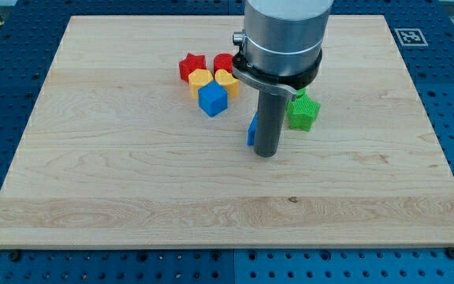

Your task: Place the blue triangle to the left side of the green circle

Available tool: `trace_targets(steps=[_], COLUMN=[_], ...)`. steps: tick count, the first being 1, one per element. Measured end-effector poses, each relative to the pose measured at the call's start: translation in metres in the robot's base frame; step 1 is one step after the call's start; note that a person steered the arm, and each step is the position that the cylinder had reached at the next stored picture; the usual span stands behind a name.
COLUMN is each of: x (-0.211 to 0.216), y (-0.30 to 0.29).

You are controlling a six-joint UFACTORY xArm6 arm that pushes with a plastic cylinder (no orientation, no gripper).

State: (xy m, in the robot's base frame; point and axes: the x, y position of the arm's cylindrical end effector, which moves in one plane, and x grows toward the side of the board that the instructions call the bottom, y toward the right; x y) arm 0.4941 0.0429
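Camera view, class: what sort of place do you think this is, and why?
Probably a robotics lab bench: a wooden board on a blue perforated table, small coloured blocks, and my tip beside a blue block.

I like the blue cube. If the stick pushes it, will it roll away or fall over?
Probably neither. The blue cube sits flat on the smooth wooden board, so it would likely slide. It looks like small hard plastic, probably light. It touches a yellow block, which may get shoved along too.

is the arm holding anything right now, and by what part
Nothing is held; there is no hand. My tip stands right beside the blue block, on the view's right of it.
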Motion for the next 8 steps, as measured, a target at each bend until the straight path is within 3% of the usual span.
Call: trace_targets(steps=[6,8], x=[-0.057,-0.057], y=[-0.002,0.071])
